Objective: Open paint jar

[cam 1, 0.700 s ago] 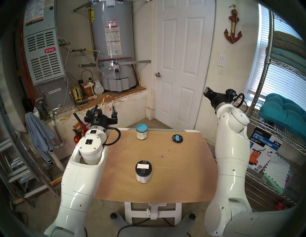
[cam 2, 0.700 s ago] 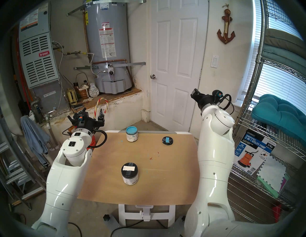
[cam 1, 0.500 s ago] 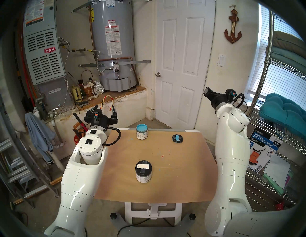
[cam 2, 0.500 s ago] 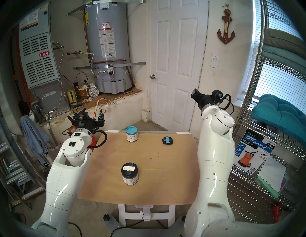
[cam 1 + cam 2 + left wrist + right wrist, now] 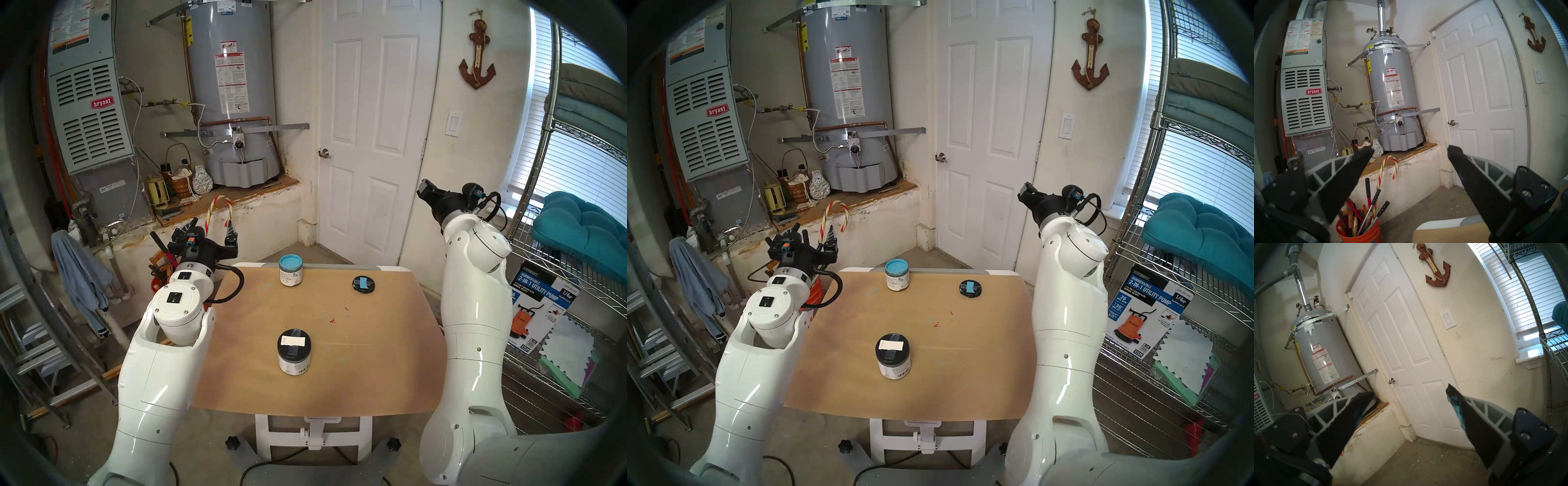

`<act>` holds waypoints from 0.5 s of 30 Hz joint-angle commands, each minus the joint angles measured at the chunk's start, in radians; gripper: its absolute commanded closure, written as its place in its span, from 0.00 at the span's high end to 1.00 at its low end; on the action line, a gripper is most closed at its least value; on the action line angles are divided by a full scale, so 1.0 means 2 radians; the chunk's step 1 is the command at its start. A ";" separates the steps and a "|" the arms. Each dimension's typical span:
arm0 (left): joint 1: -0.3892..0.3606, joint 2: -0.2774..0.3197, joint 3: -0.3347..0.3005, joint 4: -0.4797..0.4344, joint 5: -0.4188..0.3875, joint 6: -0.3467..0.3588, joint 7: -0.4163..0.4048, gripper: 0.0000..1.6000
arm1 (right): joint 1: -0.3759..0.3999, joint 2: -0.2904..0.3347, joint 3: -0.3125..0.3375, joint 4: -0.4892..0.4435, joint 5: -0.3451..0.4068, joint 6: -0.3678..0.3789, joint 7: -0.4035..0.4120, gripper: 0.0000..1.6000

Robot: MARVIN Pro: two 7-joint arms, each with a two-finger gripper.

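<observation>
Both arms are reaching level toward twelve o'clock, off the table (image 5: 373, 356); left gripper (image 5: 1409, 149) and right gripper (image 5: 1410, 392) are gaping wide, empty.

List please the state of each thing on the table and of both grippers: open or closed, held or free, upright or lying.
paint jar: upright, closed, black lid with white tape screwed on, untouched.
blue paint jar: upright, open, no lid.
loose lid: lying flat on the table, blue tape on top, apart from both jars.
left gripper: open, empty.
right gripper: open, empty, blue paint on its fingertips.
</observation>
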 commanded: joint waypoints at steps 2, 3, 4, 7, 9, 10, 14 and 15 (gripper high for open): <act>0.060 0.017 -0.030 -0.065 -0.010 -0.008 -0.010 1.00 | 0.008 0.000 -0.002 -0.009 0.000 -0.002 0.000 1.00; 0.063 0.017 -0.036 -0.066 -0.014 -0.012 -0.012 1.00 | 0.008 0.000 -0.002 -0.008 0.000 -0.002 0.000 1.00; 0.071 0.025 -0.040 -0.077 -0.014 -0.010 -0.021 1.00 | 0.008 0.000 -0.002 -0.008 0.000 -0.002 0.000 1.00; 0.092 0.034 -0.048 -0.093 -0.022 -0.018 -0.041 1.00 | 0.008 0.000 -0.002 -0.008 0.000 -0.002 0.000 1.00; 0.113 0.038 -0.055 -0.112 -0.026 -0.016 -0.053 1.00 | 0.008 0.001 -0.002 -0.008 0.000 -0.002 0.000 1.00; 0.111 0.031 -0.058 -0.110 -0.038 -0.022 -0.060 1.00 | 0.008 0.001 -0.002 -0.008 0.001 -0.002 0.000 1.00; 0.140 0.030 -0.070 -0.136 -0.058 -0.023 -0.085 1.00 | 0.008 0.001 -0.002 -0.007 0.001 -0.002 0.000 1.00; 0.148 0.030 -0.075 -0.145 -0.062 -0.023 -0.090 1.00 | 0.008 0.001 -0.002 -0.007 0.001 -0.002 0.000 1.00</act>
